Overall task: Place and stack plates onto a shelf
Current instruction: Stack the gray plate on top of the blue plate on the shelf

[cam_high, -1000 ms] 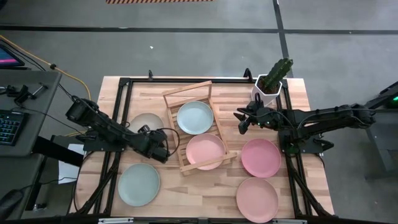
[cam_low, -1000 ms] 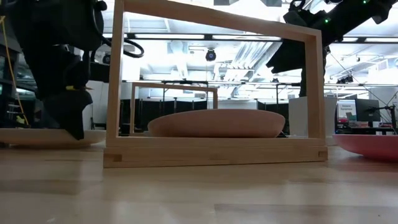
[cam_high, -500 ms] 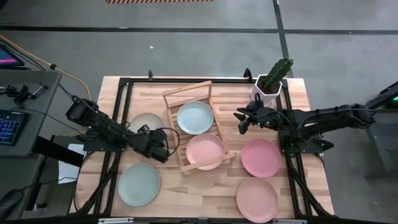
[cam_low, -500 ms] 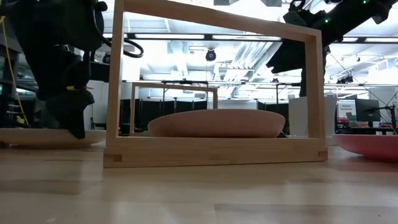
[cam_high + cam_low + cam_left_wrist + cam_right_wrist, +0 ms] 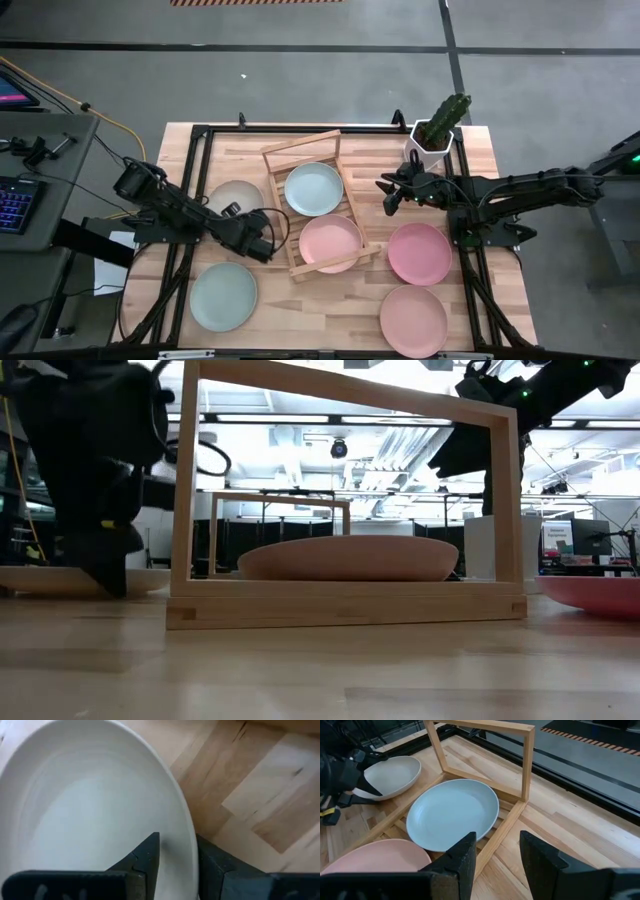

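L claw (image 5: 177, 865) closing on rim of cream plate (image 5: 90, 805), left of shelf (image 5: 318, 205). Next: lift, stack onto mint plate (image 5: 313, 188). R claw (image 5: 388, 192) waits, part-open, empty.

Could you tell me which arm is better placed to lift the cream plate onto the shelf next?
Left. The left gripper already straddles the cream plate at its rim, one finger each side. The right gripper hangs open beyond the shelf, far from it.
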Available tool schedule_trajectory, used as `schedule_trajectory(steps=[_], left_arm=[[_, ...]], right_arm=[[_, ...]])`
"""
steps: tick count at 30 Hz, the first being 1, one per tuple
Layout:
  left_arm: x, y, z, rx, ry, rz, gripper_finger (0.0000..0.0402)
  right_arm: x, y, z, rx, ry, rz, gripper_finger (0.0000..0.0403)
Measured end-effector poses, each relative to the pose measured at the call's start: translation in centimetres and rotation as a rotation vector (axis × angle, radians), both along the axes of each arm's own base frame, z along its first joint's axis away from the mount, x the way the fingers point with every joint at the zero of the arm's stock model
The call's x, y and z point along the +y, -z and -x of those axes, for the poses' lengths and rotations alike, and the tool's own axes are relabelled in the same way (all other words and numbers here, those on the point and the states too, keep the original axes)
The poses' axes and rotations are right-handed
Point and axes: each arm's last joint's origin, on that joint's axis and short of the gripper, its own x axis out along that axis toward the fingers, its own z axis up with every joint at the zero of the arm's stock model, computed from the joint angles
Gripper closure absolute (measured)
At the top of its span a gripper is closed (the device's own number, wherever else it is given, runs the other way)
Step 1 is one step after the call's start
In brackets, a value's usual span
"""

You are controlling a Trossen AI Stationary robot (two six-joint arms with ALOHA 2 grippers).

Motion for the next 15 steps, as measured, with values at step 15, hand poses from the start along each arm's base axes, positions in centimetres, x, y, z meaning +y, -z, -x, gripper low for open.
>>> schedule_trajectory(steps=[15], left_arm=[[-1.2,-3.7,0.0,0.043,0.143,-0.049,0.0393]], right_arm=[[0.0,0.0,0.0,0.000,-0.001,-0.001,0.0269]])
